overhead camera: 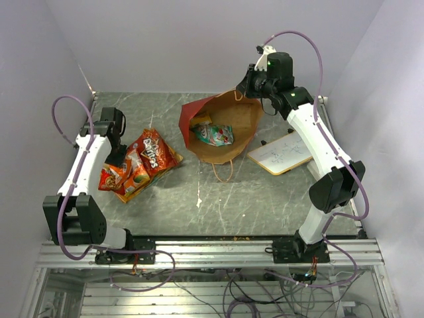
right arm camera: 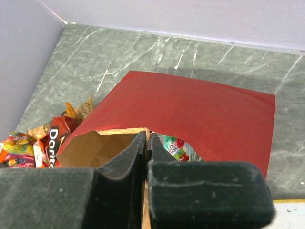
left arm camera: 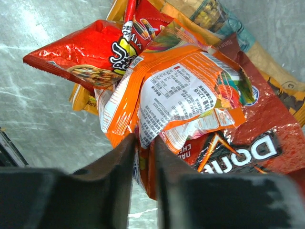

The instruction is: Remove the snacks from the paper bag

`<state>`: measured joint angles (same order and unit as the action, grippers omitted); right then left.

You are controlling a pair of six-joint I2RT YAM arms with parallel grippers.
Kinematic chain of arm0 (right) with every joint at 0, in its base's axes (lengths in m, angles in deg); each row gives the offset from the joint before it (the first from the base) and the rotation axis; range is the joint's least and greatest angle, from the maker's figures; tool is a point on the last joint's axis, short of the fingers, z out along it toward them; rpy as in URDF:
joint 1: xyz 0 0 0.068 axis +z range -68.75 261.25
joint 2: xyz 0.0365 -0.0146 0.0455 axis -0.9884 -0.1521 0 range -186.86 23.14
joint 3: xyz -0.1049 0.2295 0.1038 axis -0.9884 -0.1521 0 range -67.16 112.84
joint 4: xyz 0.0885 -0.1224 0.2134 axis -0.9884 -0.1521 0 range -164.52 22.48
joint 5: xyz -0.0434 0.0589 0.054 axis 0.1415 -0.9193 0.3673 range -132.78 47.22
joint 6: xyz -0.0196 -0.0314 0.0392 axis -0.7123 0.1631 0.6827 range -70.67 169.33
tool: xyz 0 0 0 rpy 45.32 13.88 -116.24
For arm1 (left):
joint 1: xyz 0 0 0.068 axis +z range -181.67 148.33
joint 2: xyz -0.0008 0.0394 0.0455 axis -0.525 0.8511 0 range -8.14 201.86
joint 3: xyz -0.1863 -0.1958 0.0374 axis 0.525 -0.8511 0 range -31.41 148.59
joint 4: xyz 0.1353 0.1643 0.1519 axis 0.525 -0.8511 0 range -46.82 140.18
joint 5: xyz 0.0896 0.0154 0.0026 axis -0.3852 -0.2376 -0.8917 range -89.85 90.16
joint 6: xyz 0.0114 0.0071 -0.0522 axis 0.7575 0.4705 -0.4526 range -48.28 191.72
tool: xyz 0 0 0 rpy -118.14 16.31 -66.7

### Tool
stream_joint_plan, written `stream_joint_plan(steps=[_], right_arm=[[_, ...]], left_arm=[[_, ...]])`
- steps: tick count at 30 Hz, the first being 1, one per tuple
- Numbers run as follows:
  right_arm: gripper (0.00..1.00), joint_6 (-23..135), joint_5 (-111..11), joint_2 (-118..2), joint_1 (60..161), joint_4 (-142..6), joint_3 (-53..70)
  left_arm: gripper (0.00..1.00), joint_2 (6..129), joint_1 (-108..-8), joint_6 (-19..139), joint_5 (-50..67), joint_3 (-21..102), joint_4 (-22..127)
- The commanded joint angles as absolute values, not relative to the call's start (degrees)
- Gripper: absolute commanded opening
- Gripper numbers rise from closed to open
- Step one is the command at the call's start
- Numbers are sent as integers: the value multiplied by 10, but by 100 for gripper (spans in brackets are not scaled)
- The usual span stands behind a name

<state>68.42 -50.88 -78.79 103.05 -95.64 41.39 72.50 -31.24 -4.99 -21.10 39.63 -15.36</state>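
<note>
Marble table (overhead camera: 265, 205) open along near edge; left gripper (left arm camera: 144, 143) clamps orange packet (left arm camera: 200, 59), right gripper (right arm camera: 146, 139) pinches paper bag (right arm camera: 190, 109) rim

snacks (overhead camera: 139, 165) lie left of the paper bag (overhead camera: 232, 122), board (overhead camera: 281, 154) right.

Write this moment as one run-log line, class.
left claw: shut on orange packet | right claw: shut on paper bag rim | teal-and-white packet: inside bag | Doritos bag: on table
</note>
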Motion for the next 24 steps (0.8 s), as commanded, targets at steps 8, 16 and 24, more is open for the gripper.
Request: stream_joint_plan(steps=[8,16,24], right_arm=[[0,678,-507,-770,1027,-942,407],[0,680,-514,-775,1027,-942,412],[0,682,-518,-775,1027,-942,408]], left_arm=[[66,705,-309,-20,-167,467,-151],[85,661,-311,43,-82,480,-33],[82,647,-461,169,-68,492,210]])
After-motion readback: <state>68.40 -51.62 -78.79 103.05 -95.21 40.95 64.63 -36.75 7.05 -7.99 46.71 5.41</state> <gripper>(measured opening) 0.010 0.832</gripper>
